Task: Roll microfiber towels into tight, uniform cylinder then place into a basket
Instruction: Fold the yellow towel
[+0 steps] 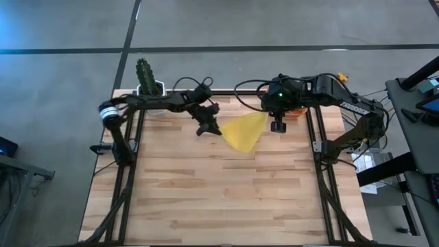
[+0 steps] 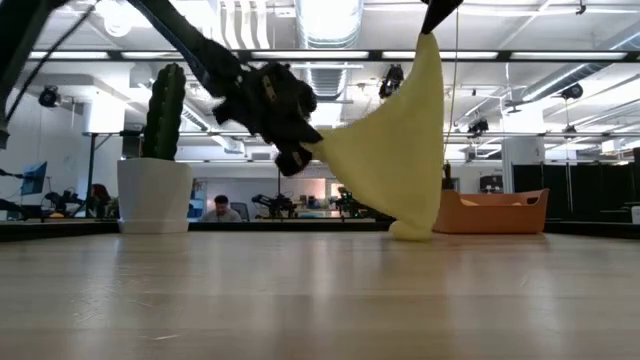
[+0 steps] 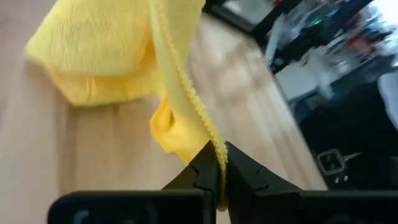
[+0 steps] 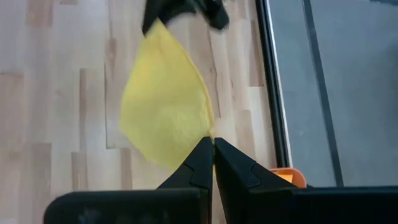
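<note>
Left gripper [image 1: 214,127] is clamped on one corner of the yellow towel [image 1: 244,132]; in its wrist view the stitched hem runs down into the closed fingertips [image 3: 208,163]. Right gripper [image 1: 269,113] pinches the opposite corner, jaws closed on the cloth edge (wrist view shows the fingers [image 4: 202,158] meeting right at the towel's tip). Towel hangs stretched between the two grippers over the far half of the table [image 1: 219,199], toward the right side. Low view: right-held corner is up high at the frame's top, left-held corner lower, and the towel's bottom fold touches or nearly touches the wood (cannot tell which). Cloth is loose and draped, not rolled.

Basket [image 2: 492,212] sits at the far right of the table, just beyond the towel, mostly hidden under the right arm in the high view; only an orange sliver shows there. Its orange side shows in the low view, can't tell what's inside.

White pot with a cactus [image 1: 145,77] stands at the far left corner, well apart from the towel. Left arm reaches in from the left edge, right arm from the right edge. Person sits at a desk in the room behind [image 2: 220,208].
</note>
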Controlling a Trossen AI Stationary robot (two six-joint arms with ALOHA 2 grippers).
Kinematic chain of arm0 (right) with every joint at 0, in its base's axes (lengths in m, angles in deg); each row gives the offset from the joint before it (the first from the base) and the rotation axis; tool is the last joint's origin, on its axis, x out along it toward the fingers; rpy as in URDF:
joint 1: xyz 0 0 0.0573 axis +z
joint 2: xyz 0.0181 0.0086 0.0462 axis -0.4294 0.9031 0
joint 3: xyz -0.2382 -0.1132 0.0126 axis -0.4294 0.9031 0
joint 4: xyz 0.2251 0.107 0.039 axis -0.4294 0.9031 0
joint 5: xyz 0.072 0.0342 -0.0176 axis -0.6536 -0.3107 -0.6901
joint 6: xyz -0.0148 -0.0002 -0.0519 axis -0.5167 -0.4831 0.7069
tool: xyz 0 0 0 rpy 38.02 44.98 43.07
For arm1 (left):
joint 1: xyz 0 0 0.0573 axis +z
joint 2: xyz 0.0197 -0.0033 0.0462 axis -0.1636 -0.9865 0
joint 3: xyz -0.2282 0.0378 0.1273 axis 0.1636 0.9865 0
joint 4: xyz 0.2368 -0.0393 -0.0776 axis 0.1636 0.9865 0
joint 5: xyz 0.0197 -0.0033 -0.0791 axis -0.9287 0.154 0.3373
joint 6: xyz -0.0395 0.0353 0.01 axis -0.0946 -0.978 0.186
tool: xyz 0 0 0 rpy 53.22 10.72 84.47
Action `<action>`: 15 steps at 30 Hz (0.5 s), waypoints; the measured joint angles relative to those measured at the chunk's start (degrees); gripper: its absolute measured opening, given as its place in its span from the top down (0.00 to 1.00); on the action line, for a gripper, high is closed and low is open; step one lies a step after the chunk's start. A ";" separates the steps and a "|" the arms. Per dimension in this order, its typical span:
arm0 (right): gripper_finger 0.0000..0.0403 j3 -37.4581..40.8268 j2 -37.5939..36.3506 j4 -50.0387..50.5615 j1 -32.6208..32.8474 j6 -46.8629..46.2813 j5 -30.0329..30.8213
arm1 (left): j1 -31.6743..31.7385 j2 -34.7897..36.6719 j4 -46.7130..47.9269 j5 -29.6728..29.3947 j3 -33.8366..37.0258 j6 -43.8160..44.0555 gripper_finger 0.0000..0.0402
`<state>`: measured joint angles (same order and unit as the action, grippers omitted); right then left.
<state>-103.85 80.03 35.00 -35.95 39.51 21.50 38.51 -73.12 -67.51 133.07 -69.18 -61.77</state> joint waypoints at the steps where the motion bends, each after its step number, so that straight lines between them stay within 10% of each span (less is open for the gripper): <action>1: 0.98 0.09 0.00 -0.03 -0.51 0.01 0.07 | 0.06 1.83 3.82 -2.07 -0.12 -1.55 1.00; 15: 0.98 6.48 0.33 -18.74 -14.98 4.03 0.74 | 0.22 29.38 23.25 -55.67 -2.19 -6.06 1.00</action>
<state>-97.37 80.36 16.26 -50.92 43.53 22.23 38.72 -43.74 -44.26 77.40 -71.37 -67.83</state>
